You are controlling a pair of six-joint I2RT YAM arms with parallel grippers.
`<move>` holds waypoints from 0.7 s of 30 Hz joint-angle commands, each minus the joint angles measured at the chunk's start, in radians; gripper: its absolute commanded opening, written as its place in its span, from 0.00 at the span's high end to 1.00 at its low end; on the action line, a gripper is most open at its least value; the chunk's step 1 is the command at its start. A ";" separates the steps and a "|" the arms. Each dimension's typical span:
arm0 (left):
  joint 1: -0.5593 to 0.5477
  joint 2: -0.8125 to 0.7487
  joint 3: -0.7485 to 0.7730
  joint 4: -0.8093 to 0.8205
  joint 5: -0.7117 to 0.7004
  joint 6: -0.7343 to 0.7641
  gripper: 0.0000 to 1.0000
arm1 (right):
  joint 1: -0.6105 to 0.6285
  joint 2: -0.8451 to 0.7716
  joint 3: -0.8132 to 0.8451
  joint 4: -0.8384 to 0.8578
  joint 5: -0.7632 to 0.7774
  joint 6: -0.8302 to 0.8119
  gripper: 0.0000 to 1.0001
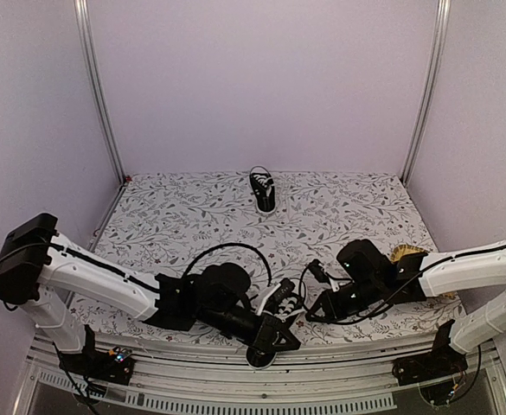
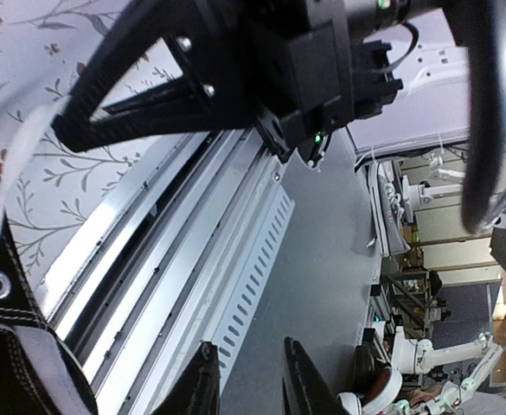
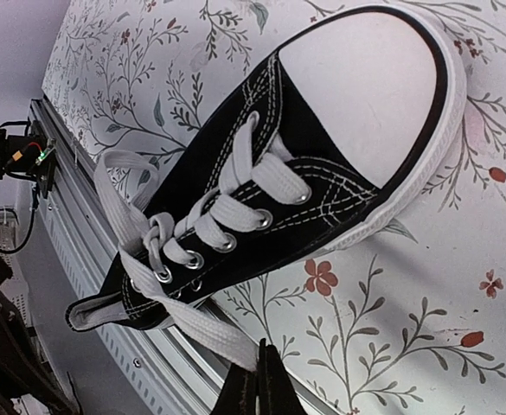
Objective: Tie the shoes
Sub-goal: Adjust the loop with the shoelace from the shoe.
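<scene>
With the shoe [image 3: 356, 104] lying at the table's [image 3: 391, 346] front edge, the right gripper [image 3: 259, 372], pinched on 1 lace [image 3: 196, 322] end, should hold it taut while the left gripper [image 2: 253, 389], narrowly parted and empty, takes the other end.

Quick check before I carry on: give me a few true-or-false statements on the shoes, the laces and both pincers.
1. The right pincer is shut on a white lace. True.
2. The left pincer grips a lace. False: it stands open with nothing in it.
3. The near shoe is tied in a finished bow. False: no bow shows, and its lace runs loose to the right pincer.
4. The far shoe lies apart from the near shoe, toward the back of the table. True.
</scene>
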 commanded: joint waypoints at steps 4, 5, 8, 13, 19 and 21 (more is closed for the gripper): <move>-0.041 -0.095 0.041 -0.206 -0.260 0.060 0.57 | -0.008 -0.003 -0.007 0.028 0.014 -0.010 0.98; -0.033 -0.127 0.012 -0.206 -0.301 0.056 0.53 | -0.009 -0.006 -0.012 0.030 0.013 -0.010 0.98; 0.004 -0.203 -0.081 -0.200 -0.394 0.072 0.47 | -0.011 -0.011 -0.025 0.038 0.010 -0.005 0.98; 0.083 -0.259 -0.266 -0.029 -0.424 0.151 0.44 | -0.010 -0.016 -0.029 0.053 0.007 0.000 0.98; 0.146 -0.244 -0.374 0.121 -0.393 0.217 0.49 | -0.013 -0.017 -0.025 0.054 0.005 0.000 0.98; 0.161 -0.214 -0.393 0.156 -0.374 0.213 0.51 | -0.014 -0.017 -0.024 0.054 0.004 0.003 0.98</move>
